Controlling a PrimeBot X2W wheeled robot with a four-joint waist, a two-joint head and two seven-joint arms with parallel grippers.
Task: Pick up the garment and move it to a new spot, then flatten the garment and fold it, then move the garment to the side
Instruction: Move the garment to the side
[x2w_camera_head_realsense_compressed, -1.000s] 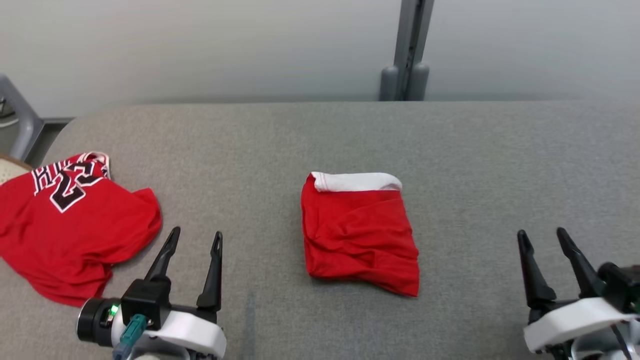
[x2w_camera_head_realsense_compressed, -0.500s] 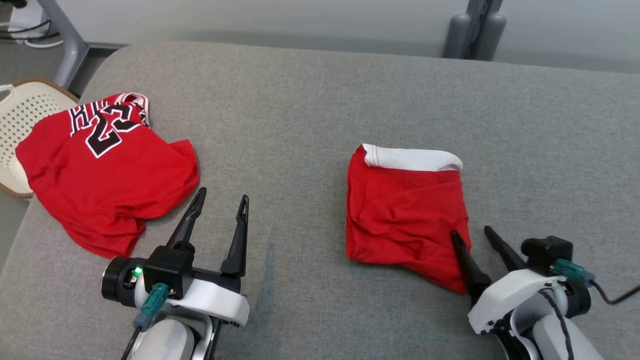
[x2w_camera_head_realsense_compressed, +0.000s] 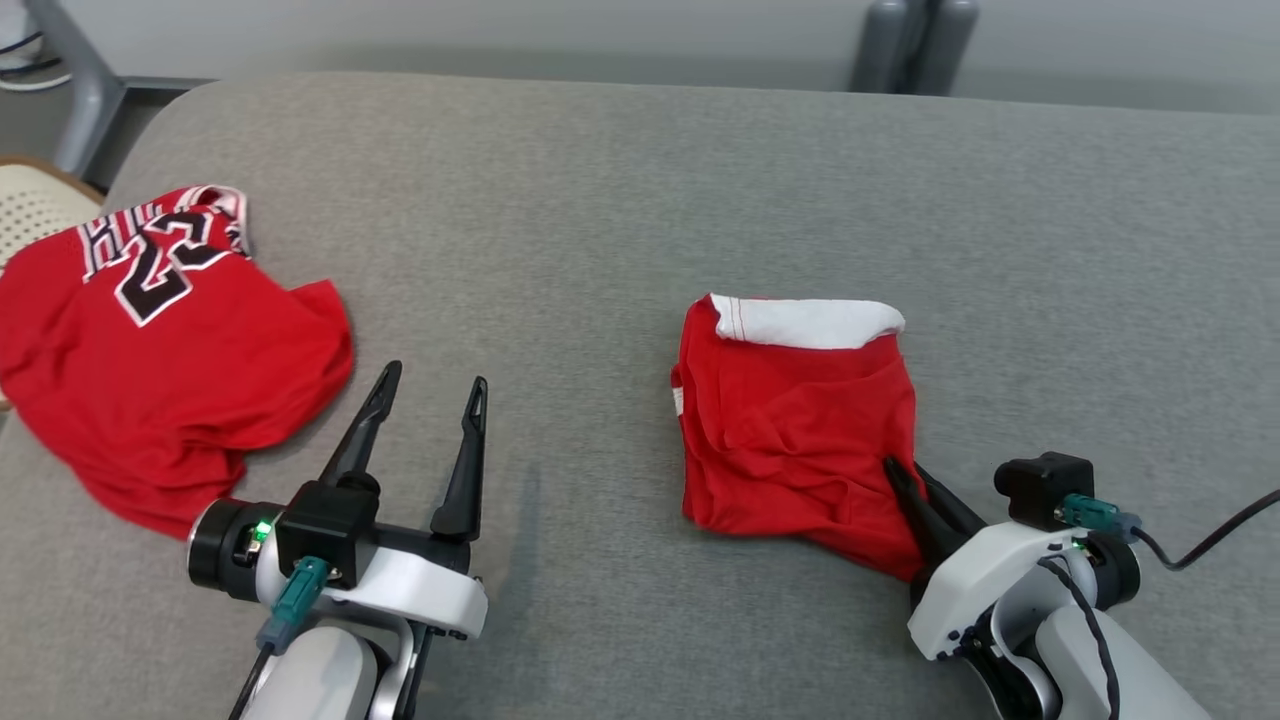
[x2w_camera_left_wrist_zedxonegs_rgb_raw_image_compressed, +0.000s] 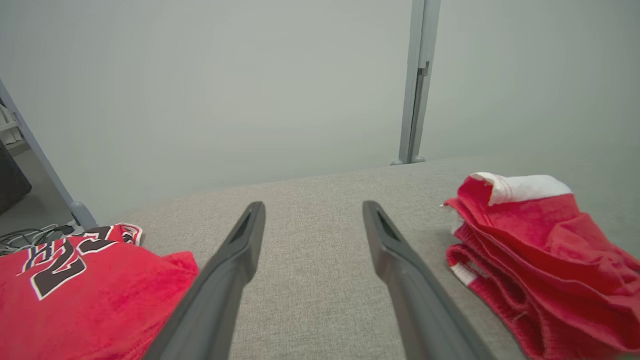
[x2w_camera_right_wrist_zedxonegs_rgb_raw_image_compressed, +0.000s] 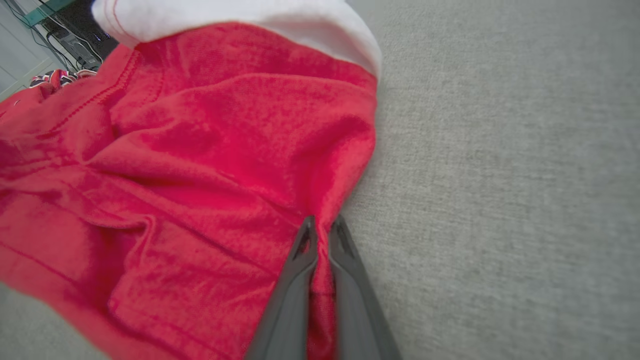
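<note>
The garment (x2w_camera_head_realsense_compressed: 795, 430) is red, folded into a rough, rumpled square of several layers, with a white band (x2w_camera_head_realsense_compressed: 810, 322) along its far edge and a bit of white trim at its left side. In the left wrist view its stacked folds (x2w_camera_left_wrist_zedxonegs_rgb_raw_image_compressed: 540, 250) show edge-on, with creases running across the top layer. It lies on a grey pad (x2w_camera_head_realsense_compressed: 600, 200). Well to the garment's left, a red jersey (x2w_camera_head_realsense_compressed: 150, 370) with black-and-white lettering and a number is spread crumpled on the pad, reaching to the pad's left edge. Past that edge, a cream perforated thing (x2w_camera_head_realsense_compressed: 35, 200) shows. A grey post (x2w_camera_head_realsense_compressed: 905, 45) stands beyond the garment, behind the pad. The left gripper (x2w_camera_head_realsense_compressed: 434, 376) is between the jersey and the garment, apart from both, with its fingers spread wide and nothing between them. The right gripper (x2w_camera_head_realsense_compressed: 905, 480) is at the garment's near right corner. Its fingers come in from the near right, pressed together on a pinch of red cloth at the right-hand edge. The right wrist view shows the cloth gathered between the tips (x2w_camera_right_wrist_zedxonegs_rgb_raw_image_compressed: 322, 227). The rest of the garment lies beyond and to the left of that grip, and bare pad lies to the right.
</note>
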